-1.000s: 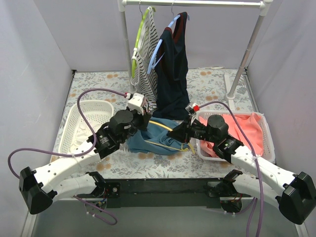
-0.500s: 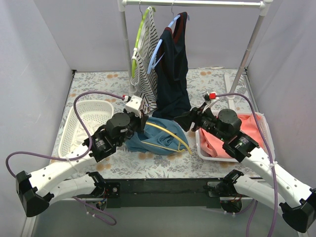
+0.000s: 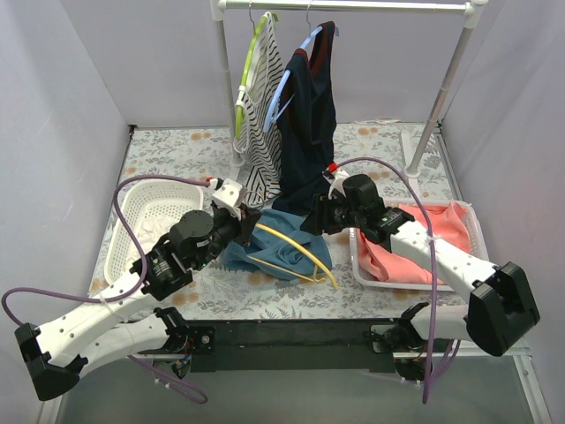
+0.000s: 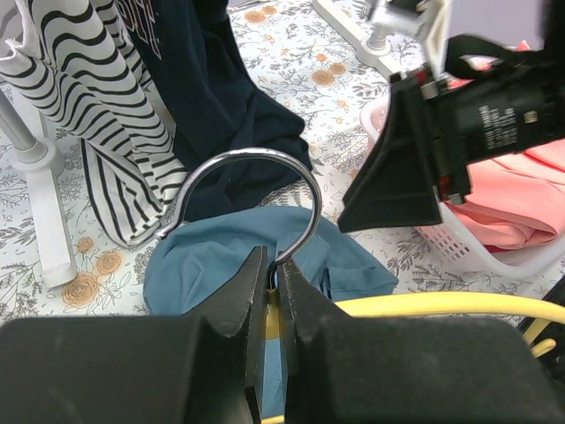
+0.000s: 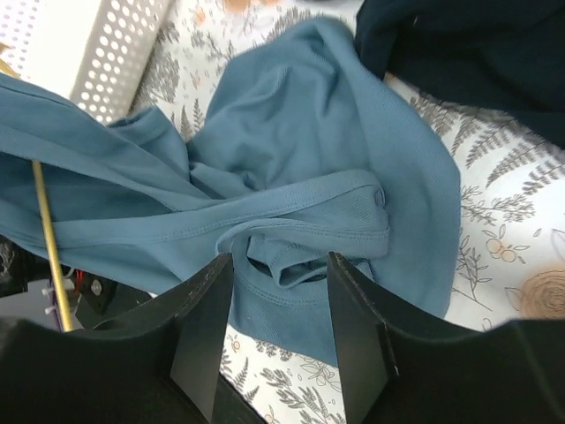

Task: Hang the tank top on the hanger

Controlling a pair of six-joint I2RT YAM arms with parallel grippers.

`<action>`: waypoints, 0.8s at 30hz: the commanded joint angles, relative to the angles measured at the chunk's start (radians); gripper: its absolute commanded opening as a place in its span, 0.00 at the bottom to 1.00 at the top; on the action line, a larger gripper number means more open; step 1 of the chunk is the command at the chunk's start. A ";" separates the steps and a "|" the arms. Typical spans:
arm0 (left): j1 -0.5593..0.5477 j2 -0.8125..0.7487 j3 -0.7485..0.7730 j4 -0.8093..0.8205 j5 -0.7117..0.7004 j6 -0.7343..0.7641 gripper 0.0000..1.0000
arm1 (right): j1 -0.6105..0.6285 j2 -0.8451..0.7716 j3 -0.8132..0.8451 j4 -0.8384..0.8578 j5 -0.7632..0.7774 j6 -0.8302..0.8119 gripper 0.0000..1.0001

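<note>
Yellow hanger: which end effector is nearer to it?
Left. The left end effector is shut on the hanger at its hook's base; the right end effector hovers open over the tank top, off the hanger.

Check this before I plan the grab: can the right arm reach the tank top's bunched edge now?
Probably yes. The right hand is open just above the tank top's folds, with nothing between; the left hand, shut on the hanger, sits off to the side.

A robot lab booth: plain lilac wall panels (image 3: 71, 97), floral tablecloth (image 3: 177, 146), white clothes rail (image 3: 353, 6).
</note>
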 commanded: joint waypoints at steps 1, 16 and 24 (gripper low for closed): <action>-0.006 -0.033 -0.012 0.008 0.026 0.022 0.00 | 0.000 0.082 0.047 0.006 -0.070 -0.025 0.55; -0.006 -0.027 -0.009 0.012 0.005 0.008 0.00 | 0.014 0.247 -0.016 0.127 0.002 0.002 0.58; -0.006 -0.039 -0.015 0.025 -0.048 -0.026 0.00 | 0.014 0.266 -0.057 0.170 0.025 0.002 0.38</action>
